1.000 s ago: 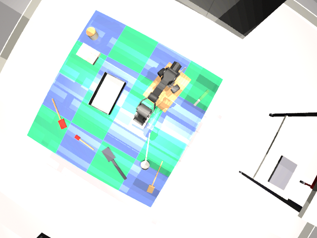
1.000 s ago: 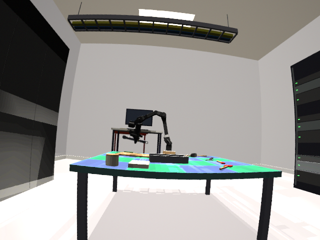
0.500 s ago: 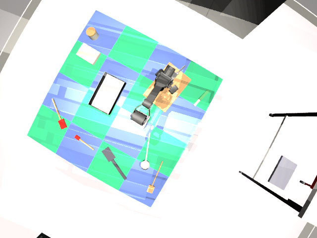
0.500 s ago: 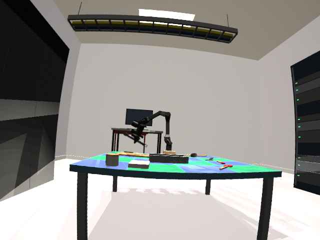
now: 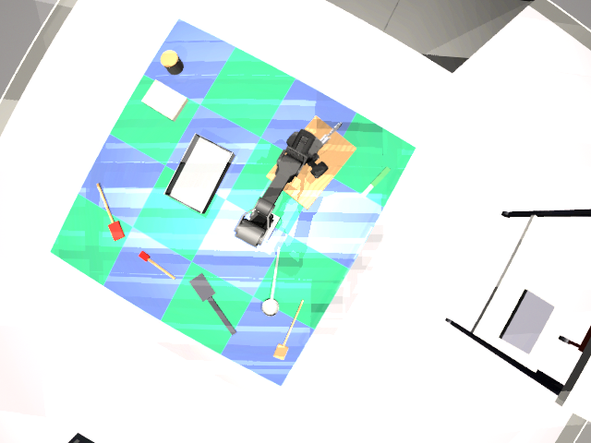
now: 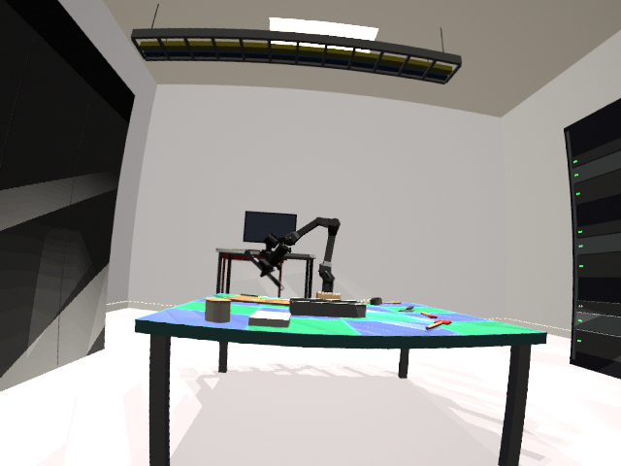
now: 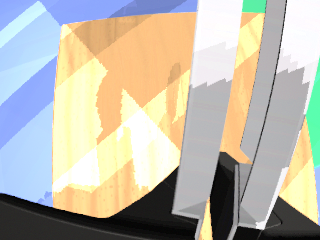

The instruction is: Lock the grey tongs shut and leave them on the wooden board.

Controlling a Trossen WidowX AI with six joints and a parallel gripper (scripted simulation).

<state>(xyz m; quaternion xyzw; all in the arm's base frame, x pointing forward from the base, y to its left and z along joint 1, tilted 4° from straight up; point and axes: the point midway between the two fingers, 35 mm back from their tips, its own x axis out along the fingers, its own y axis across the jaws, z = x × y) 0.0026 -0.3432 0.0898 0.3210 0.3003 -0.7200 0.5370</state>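
Observation:
My gripper (image 6: pixel 265 269) (image 7: pixel 222 185) is shut on the grey tongs (image 5: pixel 332 132) (image 6: pixel 275 282) (image 7: pixel 212 115) and holds them tilted above the wooden board (image 5: pixel 341 152) (image 6: pixel 250 299) (image 7: pixel 75 100). In the exterior view the tongs slope down to the right, with their lower end clear of the board. In the wrist view their two arms run side by side with a narrow gap. I cannot tell which end is the hinge or whether the lock is set. The fingertips are mostly hidden in the top view. The roasting tin (image 5: pixel 180 170) (image 6: pixel 328 309) has no tongs across it.
A green-handled knife (image 5: pixel 380 176) lies right of the board. A white block (image 5: pixel 164 100) and a round canister (image 5: pixel 170 59) stand beyond the tin. Two red-headed tools (image 5: pixel 115 231) (image 5: pixel 144 256), a grey turner (image 5: pixel 202 287), a ladle (image 5: pixel 270 306) and a wooden spatula (image 5: pixel 281 352) lie on the table.

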